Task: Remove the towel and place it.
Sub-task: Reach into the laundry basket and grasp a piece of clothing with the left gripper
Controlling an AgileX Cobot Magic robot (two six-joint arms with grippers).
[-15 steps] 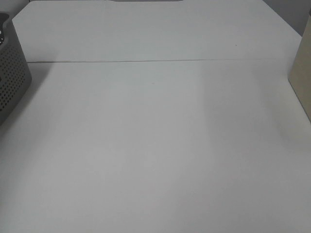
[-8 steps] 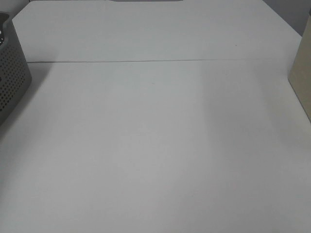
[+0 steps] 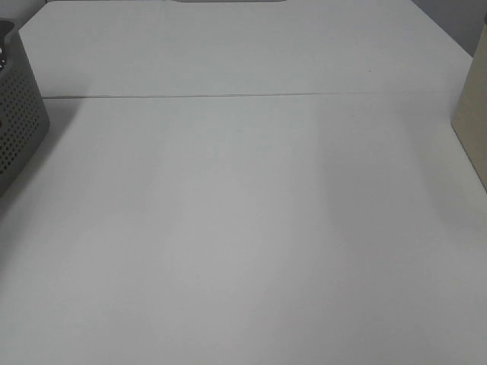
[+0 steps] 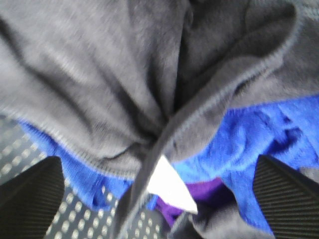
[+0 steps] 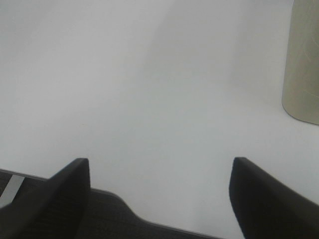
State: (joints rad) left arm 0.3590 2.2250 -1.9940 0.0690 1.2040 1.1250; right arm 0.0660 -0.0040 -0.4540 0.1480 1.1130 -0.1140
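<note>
High view: the basket [image 3: 19,114] edges the bench [image 3: 243,228]. Left wrist: left pincer [image 4: 158,199] gapes wide over the towel [image 4: 124,74] heaped in the basket; best bite its central fold, sparing the blue cloth [image 4: 259,144]. Right wrist: right pincer [image 5: 167,196] wide, far from the basket.

Table [image 3: 243,228]: white, matt, filling nearly all of the high view. A thin dark seam [image 3: 243,96] runs left to right across its far part. Far corners cut at an angle. Grey surface [image 3: 460,19] beyond the far right corner, floor or wall not distinguishable; darker patch beyond the far left corner. Light: soft, even, with only faint broad shadows.
</note>
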